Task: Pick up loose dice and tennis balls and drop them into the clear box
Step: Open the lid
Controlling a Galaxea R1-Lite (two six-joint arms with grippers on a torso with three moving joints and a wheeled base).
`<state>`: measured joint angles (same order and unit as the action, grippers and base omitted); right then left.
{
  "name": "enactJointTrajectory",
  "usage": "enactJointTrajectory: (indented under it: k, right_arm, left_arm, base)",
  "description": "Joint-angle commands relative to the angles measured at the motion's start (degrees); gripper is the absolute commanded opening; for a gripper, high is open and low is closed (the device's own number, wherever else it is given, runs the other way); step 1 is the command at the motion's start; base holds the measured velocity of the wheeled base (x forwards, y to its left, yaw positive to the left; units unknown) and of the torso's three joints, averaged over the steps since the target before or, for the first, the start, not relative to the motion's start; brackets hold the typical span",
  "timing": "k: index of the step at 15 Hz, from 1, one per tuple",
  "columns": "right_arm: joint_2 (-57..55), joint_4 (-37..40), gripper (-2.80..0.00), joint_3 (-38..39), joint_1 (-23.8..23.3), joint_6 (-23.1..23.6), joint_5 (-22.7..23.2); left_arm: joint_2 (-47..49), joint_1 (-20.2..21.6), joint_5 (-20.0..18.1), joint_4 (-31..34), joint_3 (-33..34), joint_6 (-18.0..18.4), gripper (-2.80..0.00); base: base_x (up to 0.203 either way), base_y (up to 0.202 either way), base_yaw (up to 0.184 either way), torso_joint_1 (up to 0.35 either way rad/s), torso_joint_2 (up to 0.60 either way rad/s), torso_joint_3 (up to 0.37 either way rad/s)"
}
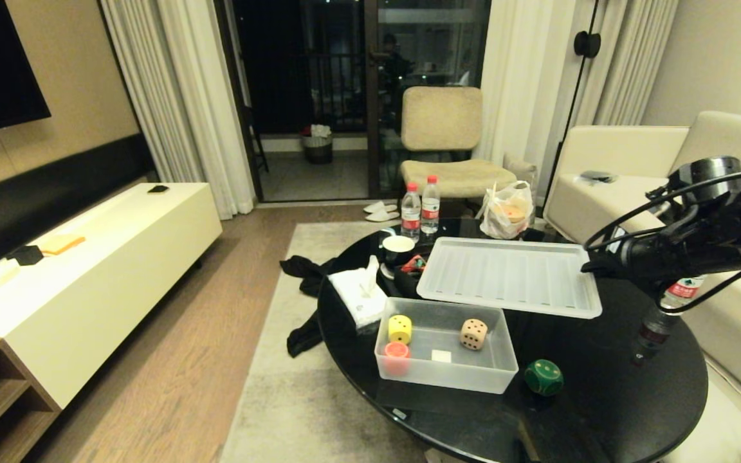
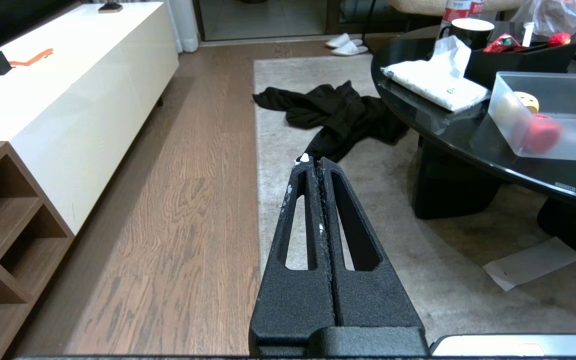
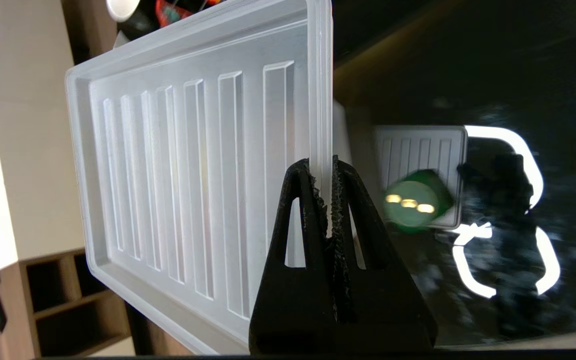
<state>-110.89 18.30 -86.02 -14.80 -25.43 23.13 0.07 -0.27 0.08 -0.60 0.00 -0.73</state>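
Right tool [image 3: 322, 167] grips the lid's [image 3: 193, 170] rim above the table.

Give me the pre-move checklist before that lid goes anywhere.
1. Right gripper clamped on the lid rim: ok.
2. Lid clear of the clear box: ok, it is held above and behind the box.
3. Box contents: the yellow die, red-orange die and beige die are inside: ok.
4. Green die in the box: not ok, it sits loose on the table beside the box.
5. Tennis balls: cannot tell, none in view.
6. Left gripper shut and parked over the floor: ok.
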Motion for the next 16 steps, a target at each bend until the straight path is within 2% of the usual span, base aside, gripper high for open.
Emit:
enactJointTrajectory:
  k: [1,6,9,12,16]
  right_arm:
    - [3.73,0.22,-2.8,2.16,-5.57,2.46,0.96]
    - [4.28,0.25,-2.8,5.03,-17.49,6.61,6.19]
    - [1.73,0.17,-2.8,5.12,-23.93,10.07,7.33]
    - [-2.06,-0.11,-2.8,3.77,-28.74,11.09,9.29]
    - [-7.65,-0.19,-2.8,0.31,-31.65,11.07,10.7]
  left_arm:
    - [0.01,0.0,0.0,-0.02,0.09,-0.06,-2.8]
    - [0.01,0.0,0.0,-0.02,0.09,-0.04,-2.8]
    - [0.01,0.0,0.0,-0.02,0.09,-0.06,-2.8]
    - [0.01,0.0,0.0,-0.02,0.09,0.03,-2.8]
    - [0.01,0.0,0.0,-0.02,0.09,0.03,-2.8]
  base:
    - [0.0,0.0,0.0,0.0,0.0,0.0]
    - [0.0,0.0,0.0,0.0,0.0,0.0]
    - [0.0,0.0,0.0,0.0,0.0,0.0]
    - [0.0,0.0,0.0,0.0,0.0,0.0]
    - [0.0,0.0,0.0,0.0,0.0,0.0]
